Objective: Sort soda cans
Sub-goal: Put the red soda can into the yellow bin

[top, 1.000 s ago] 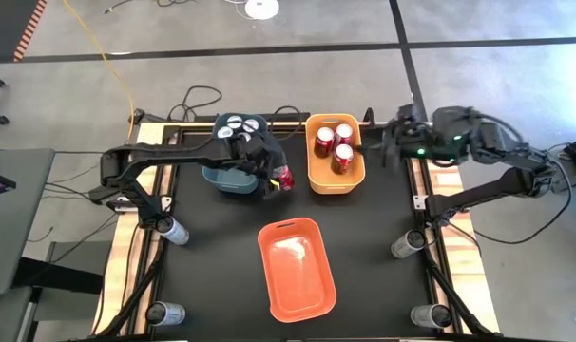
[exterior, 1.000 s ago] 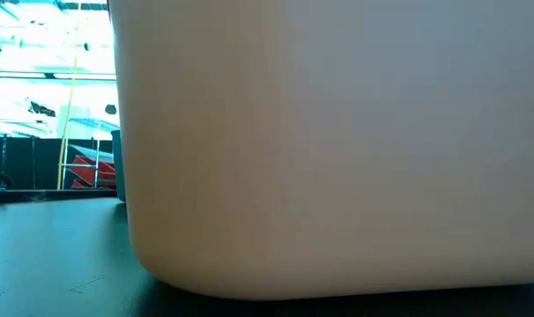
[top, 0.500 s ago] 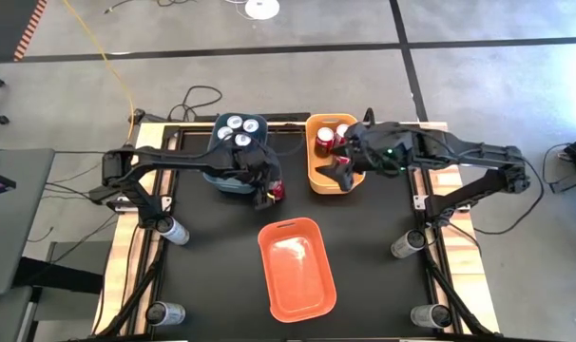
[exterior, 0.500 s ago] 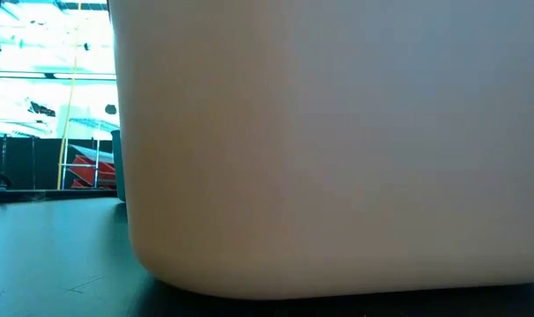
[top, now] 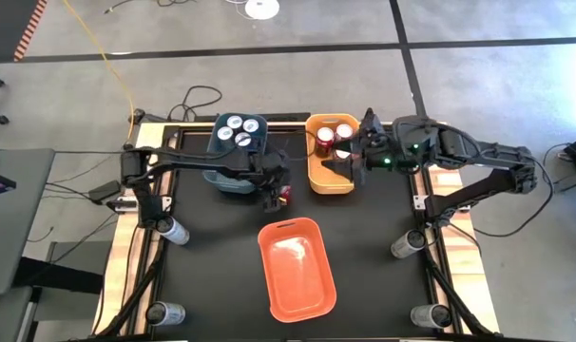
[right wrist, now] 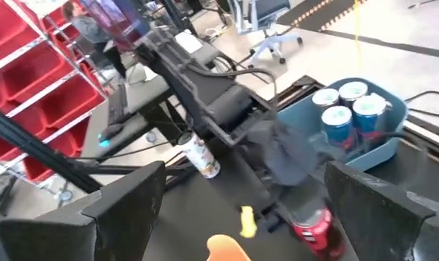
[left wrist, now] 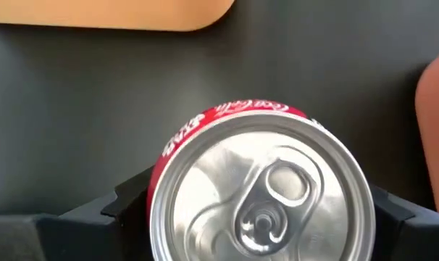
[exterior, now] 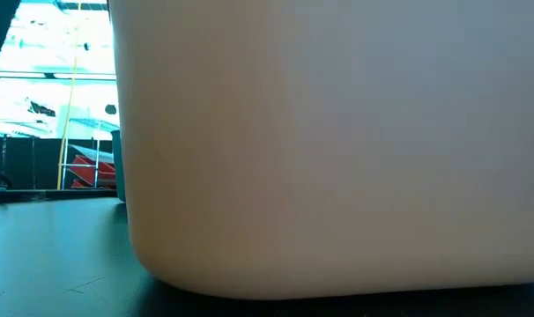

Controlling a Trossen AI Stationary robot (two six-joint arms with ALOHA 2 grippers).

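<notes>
high view: the left gripper [top: 279, 195] holds a red can [top: 285, 195] at frame centre, between blue bin [top: 233, 178] and yellow bin [top: 334, 182]. right gripper [top: 350, 160], wide open, hangs over the yellow bin.
left wrist view: fingers clamp the red can [left wrist: 259, 188].
right wrist view: blue cans [right wrist: 350, 112] in the blue bin, upper right.

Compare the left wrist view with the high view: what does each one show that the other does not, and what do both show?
Only the left wrist view shows the pull tab and silver top of the red can from close up, with a dark finger at each side.

Only the high view shows the blue bin with blue cans, the whole empty orange bin, both arms, and the right gripper, open over the yellow bin.

Both show the left gripper holding the red can above the black table, and a part of the yellow bin.
</notes>
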